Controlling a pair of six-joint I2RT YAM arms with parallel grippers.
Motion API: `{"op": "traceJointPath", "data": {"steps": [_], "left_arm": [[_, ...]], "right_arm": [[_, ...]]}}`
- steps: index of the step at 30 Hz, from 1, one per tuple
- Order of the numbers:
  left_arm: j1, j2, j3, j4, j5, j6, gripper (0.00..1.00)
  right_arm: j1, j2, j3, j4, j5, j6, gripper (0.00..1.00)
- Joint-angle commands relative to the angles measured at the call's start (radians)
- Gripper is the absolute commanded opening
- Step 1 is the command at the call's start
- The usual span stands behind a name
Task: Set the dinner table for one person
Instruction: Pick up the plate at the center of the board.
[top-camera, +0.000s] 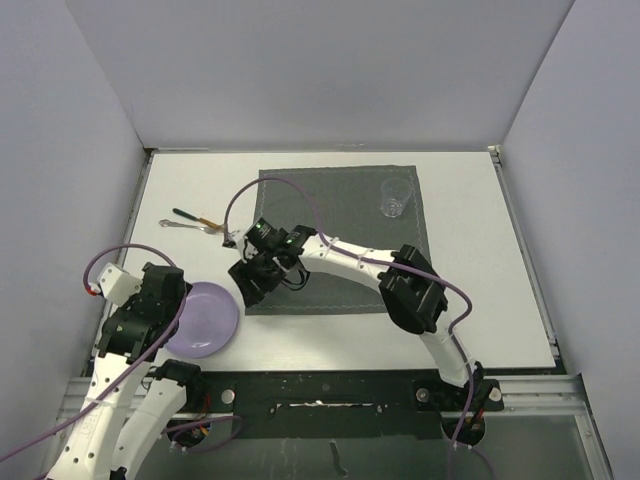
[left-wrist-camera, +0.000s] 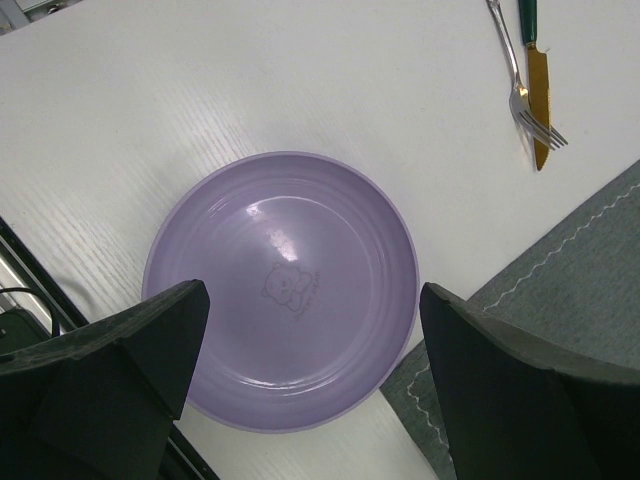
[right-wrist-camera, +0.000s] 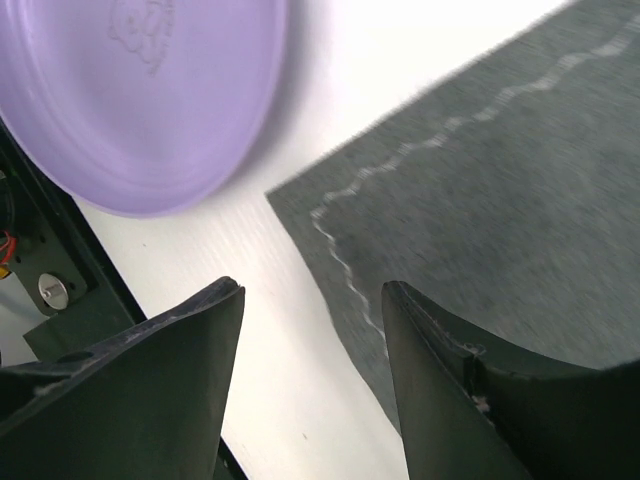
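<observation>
Nearest to you, at the front-left edge of the dinner table (top-camera: 475, 250), your left gripper (left-wrist-camera: 312, 300) hangs directly above the purple plate (left-wrist-camera: 290, 225) with its jaws spread wide, one finger on each side of the rim and nothing held. This looks like a lineup for taking the plate, because the plate sits on bare white top and not on the placemat (top-camera: 340, 215).

A little further in, your right gripper (right-wrist-camera: 312, 300) hovers low over the near-left corner of the placemat. Its jaws are partly apart and empty. The plate is just beside this corner, so the right arm (top-camera: 350, 262), which lies across the cloth, probably stands in the way of bringing the plate in.

Beyond, left of the placemat, the fork (left-wrist-camera: 513, 80) and the knife (left-wrist-camera: 539, 85) lie close together on the bare table. At the far right corner of the cloth a clear cup (top-camera: 396, 198) stands upright, well apart from both grippers.
</observation>
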Motion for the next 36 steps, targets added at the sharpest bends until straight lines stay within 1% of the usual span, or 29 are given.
{"op": "traceJointPath", "data": {"steps": [1,5,16,28,30,33,36], "left_arm": [[0.004,-0.020,0.047,-0.015,-0.037,-0.017,0.87],[0.003,-0.034,0.060,-0.020,-0.043,0.004,0.87],[0.003,-0.061,0.105,-0.059,-0.078,0.026,0.87],[0.004,-0.103,0.131,-0.076,-0.097,0.056,0.87],[0.004,-0.107,0.127,-0.078,-0.097,0.058,0.87],[0.003,-0.116,0.125,-0.080,-0.098,0.063,0.87],[0.003,-0.126,0.126,-0.083,-0.100,0.065,0.87]], "right_arm": [[0.041,0.020,0.093,0.093,-0.083,0.025,0.58],[0.068,0.051,0.125,0.097,-0.081,0.028,0.58],[0.095,0.134,0.168,0.092,-0.054,0.023,0.57],[0.104,0.220,0.255,0.051,-0.032,0.016,0.55],[0.106,0.229,0.267,0.046,-0.026,0.017,0.53],[0.107,0.250,0.297,0.023,-0.020,0.017,0.42],[0.109,0.274,0.325,0.005,-0.013,0.015,0.37]]}}
